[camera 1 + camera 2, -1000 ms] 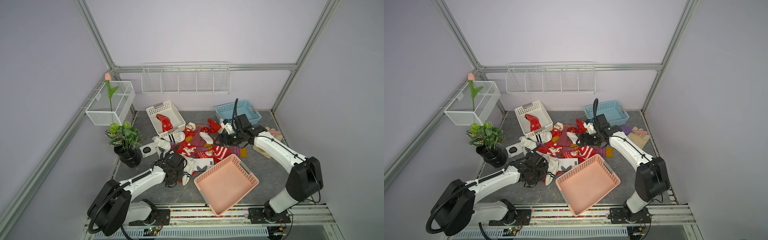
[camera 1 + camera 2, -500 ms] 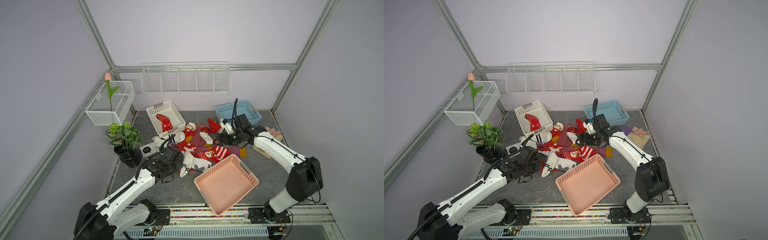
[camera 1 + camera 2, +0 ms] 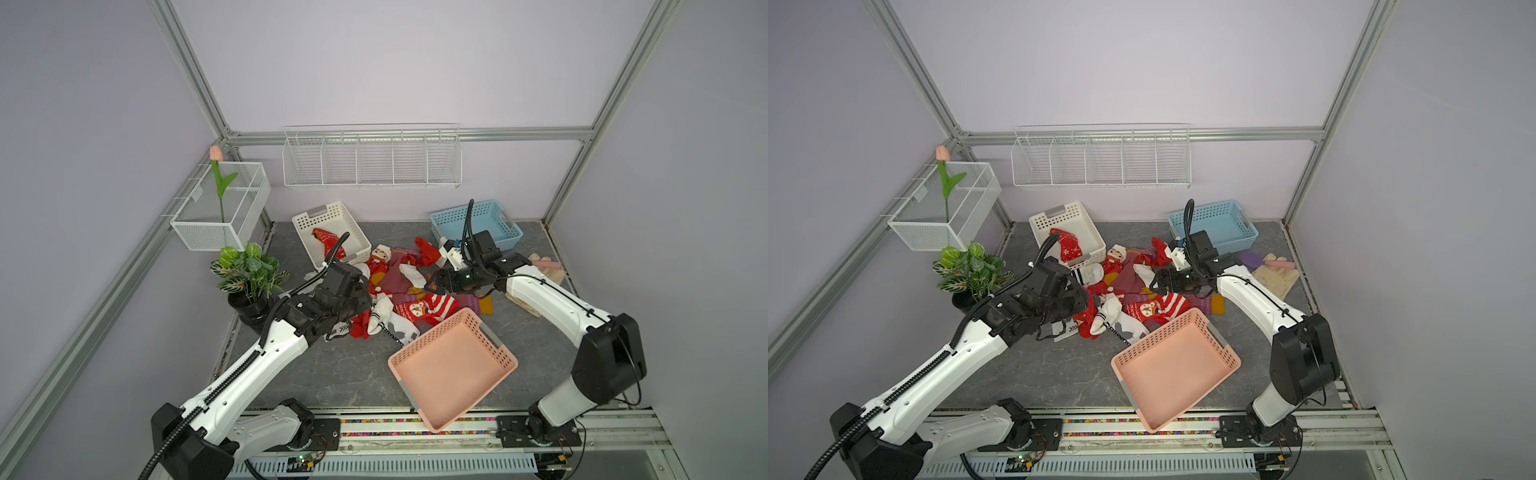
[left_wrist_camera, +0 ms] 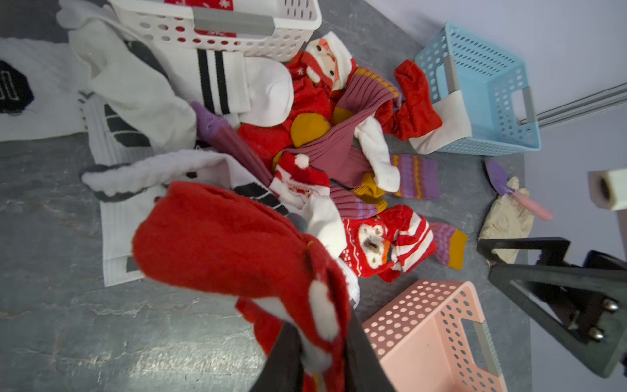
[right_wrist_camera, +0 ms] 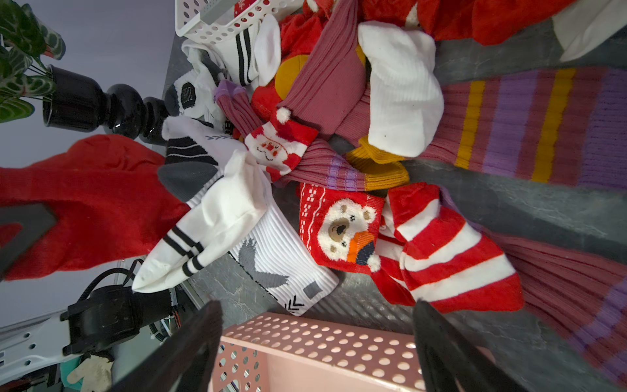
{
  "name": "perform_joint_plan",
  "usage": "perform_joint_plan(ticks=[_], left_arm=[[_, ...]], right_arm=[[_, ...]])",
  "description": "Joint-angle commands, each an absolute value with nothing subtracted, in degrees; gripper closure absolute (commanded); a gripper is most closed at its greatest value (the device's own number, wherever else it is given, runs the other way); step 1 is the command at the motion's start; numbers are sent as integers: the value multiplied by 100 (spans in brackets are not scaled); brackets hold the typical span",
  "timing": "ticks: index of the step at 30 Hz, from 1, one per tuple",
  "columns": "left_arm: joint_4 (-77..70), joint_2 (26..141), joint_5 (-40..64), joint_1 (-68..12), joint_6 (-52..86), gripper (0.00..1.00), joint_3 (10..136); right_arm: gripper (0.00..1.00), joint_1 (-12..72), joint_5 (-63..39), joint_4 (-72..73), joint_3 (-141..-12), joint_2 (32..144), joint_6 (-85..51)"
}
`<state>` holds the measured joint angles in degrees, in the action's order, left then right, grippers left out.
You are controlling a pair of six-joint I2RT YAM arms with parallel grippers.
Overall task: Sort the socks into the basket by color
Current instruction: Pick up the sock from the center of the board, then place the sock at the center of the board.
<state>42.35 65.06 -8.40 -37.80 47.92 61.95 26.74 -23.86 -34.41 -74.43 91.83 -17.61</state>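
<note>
A pile of red, white and purple-maroon socks [image 3: 401,286] lies mid-table between three baskets. The white basket [image 3: 305,220] at the back left holds one red sock [image 3: 328,245]. The blue basket [image 3: 509,232] at the back right and the pink basket [image 3: 494,370] in front hold nothing. My left gripper [image 4: 320,332] is shut on a red sock [image 4: 230,244], which hangs over the pile's left edge [image 3: 359,328]. My right gripper [image 5: 315,312] hovers open above the red bear sock [image 5: 342,230], at the pile's right side [image 3: 1156,282].
A potted plant [image 3: 249,274] stands left of the pile, close to my left arm. Beige gloves [image 3: 548,272] and a purple trowel [image 3: 1252,259] lie at the right edge. Wire baskets hang on the back wall [image 3: 370,162] and the left wall [image 3: 220,208].
My left gripper has risen from the pile's front edge and moved toward the back, lifting the red sock. The right arm has stayed still and open.
</note>
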Motion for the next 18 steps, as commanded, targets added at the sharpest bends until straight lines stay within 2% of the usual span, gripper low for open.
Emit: perform_joint_plan(ticks=[1,18], left_arm=[[3964,6726,-792,-3794,4503,100,6497],[2453,8631,386,-3788,4276,100,6882]], right_arm=[[10,2716,-2505,-3299,-7331,8967,-1828],[10,2710,-2419,-3287,-7329,8892,-1866]])
